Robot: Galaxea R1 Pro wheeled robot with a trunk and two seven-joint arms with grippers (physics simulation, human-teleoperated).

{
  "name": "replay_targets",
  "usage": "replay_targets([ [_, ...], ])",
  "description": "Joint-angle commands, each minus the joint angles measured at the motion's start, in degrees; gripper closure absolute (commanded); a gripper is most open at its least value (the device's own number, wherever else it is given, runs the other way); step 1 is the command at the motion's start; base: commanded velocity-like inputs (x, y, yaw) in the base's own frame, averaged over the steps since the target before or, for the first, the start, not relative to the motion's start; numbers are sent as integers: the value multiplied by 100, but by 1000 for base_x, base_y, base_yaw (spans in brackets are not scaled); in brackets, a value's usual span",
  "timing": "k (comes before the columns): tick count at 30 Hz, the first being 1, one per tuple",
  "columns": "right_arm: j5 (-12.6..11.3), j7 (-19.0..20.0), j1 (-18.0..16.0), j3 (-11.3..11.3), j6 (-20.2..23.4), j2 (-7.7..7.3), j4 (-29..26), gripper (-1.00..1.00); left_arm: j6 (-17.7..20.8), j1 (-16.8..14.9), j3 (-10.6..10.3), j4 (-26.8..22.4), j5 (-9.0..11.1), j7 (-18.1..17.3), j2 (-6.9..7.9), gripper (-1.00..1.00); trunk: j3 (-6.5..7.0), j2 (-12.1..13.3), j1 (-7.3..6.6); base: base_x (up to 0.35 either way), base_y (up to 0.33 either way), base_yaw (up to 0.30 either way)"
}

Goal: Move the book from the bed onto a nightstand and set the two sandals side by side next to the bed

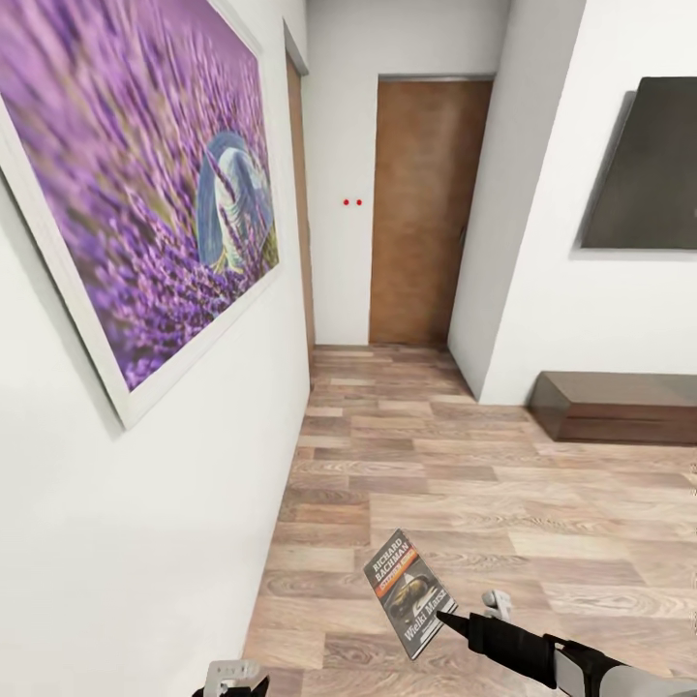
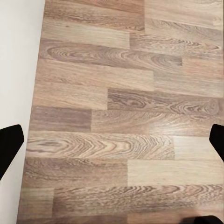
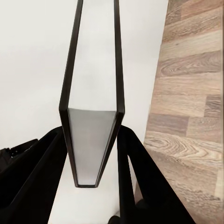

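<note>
far left: large framed lavender picture (image 1: 145, 184) on the white wall (image 1: 116, 542), running along the robot's left side. low at the frame's bottom edge, left gripper (image 1: 232, 678), just a pale tip in the head view; in the left wrist view the two dark fingertips (image 2: 9, 144) well apart over bare wood-plank floor (image 2: 116, 116), nothing between them, so spread and empty.

middle: corridor floor leading to a closed brown door (image 1: 426, 213) with two small red dots (image 1: 351, 202) on the wall beside it. no bed, nightstand or sandals among what shows here, so judged a transit stretch.

lower right of centre: the book (image 1: 409, 592), cover up with "richard bachman" readable, pinched at one short end by the right gripper (image 1: 453, 620) and carried above the floor. right wrist view confirms it: black fingers (image 3: 46, 177) pressed on both covers, pale page block (image 3: 88, 144) between them, clamped tight.

far right: dark wall panel (image 1: 644, 169), like a screen, and a low dark brown bench (image 1: 620, 407) below it.

for this step, probably best: hold the clamp firm, keep the book level and clear of the left wall while turning, drive slowly since the grip is only at one end and the free end could swing, keep the empty left arm tucked.
</note>
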Motion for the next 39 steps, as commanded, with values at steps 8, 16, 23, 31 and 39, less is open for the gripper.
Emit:
replay_targets([
  [8, -60, 32, -11, 42, 14, 2, 18, 100, -16, -6, 48, 6, -32, -25, 2, -100, -10, -9, 3, 23, 0, -238],
  [16, -60, 29, -11, 42, 14, 5, 18, 100, -16, -7, 48, 6, -32, -25, 2, -100, -10, -9, 3, 16, 0, -46],
  [23, -60, 26, -11, 42, 11, 4, 18, 100, -16, -6, 48, 6, -32, -26, 2, -100, -10, -9, 3, 243, 0, -2],
  [31, -60, 25, -11, 40, 15, 5, 18, 100, -16, -10, 48, 6, -32, -25, 2, -100, -10, -9, 3, 278, 0, 0],
  [39, -60, 25, -11, 40, 11, 7, 18, 100, -16, -6, 48, 6, -32, -25, -7, -100, -10, -9, 3, 275, 0, 0],
])
